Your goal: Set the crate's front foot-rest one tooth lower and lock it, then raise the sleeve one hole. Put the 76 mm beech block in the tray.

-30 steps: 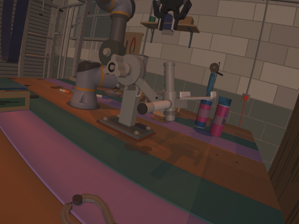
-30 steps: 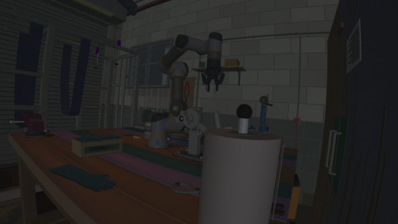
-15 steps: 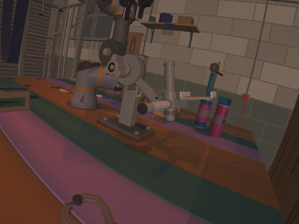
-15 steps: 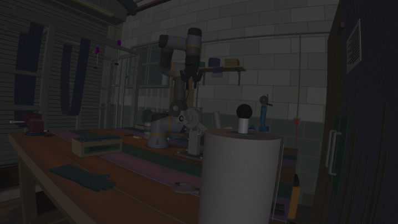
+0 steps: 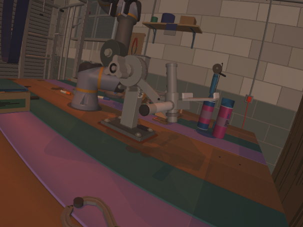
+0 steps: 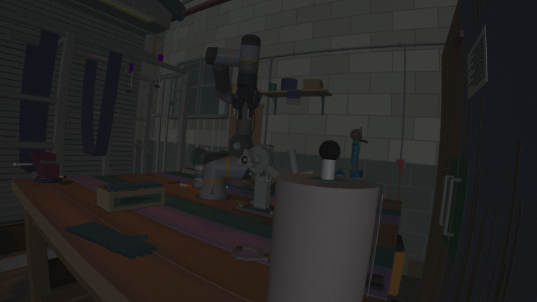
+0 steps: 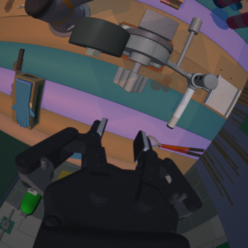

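Note:
The foot-rest fixture is partly hidden behind a big grey cylinder [image 6: 323,236] in the second side camera. The fixture stands on a bolted base plate [image 5: 128,128] at mid-bench, with a toothed disc [image 5: 135,70] and a lobed knob [image 5: 117,68] on its post. An arm runs from the disc to a cross joint carrying an upright tube with its sleeve [image 5: 171,90] and a flat foot-rest plate [image 5: 200,97]. My gripper [image 7: 121,135] hangs high above the bench near the fixture's knob side; it is open and holds nothing. No beech block or tray is plainly in sight.
The robot's own base [image 5: 86,87] stands just behind the fixture. Two striped cans [image 5: 215,116] stand to its right, with a blue stand behind them. A box with a glove [image 7: 26,100] and red-handled pliers [image 7: 178,148] lie on the front strips.

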Robot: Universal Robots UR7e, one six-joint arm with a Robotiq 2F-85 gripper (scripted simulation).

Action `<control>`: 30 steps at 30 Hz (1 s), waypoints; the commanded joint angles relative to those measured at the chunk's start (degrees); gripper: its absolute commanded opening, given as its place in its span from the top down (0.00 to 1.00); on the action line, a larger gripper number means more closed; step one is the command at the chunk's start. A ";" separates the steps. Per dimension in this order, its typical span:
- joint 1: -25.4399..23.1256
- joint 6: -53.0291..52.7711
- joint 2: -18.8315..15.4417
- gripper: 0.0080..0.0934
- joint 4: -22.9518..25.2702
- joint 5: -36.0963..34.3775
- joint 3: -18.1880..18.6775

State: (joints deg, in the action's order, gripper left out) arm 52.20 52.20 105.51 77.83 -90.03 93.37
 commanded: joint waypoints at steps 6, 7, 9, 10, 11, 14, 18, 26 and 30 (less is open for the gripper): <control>0.27 0.31 0.06 0.53 0.01 0.00 0.00; 0.27 0.31 0.06 0.53 0.01 0.00 0.00; 0.29 0.32 0.06 0.53 0.01 0.00 0.00; 0.30 0.32 0.06 0.53 0.01 0.00 0.00; 0.30 0.31 0.06 0.53 0.00 0.00 0.00; 0.33 0.24 0.04 0.53 -0.03 0.02 0.00; 0.37 0.00 -0.03 0.53 -0.16 0.05 -0.03; 0.52 -1.24 -0.37 0.53 -0.77 0.24 -0.20; 0.65 -2.35 -0.67 0.53 -1.32 0.41 -0.34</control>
State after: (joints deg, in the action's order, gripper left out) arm 52.86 49.82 104.82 76.48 -89.62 93.05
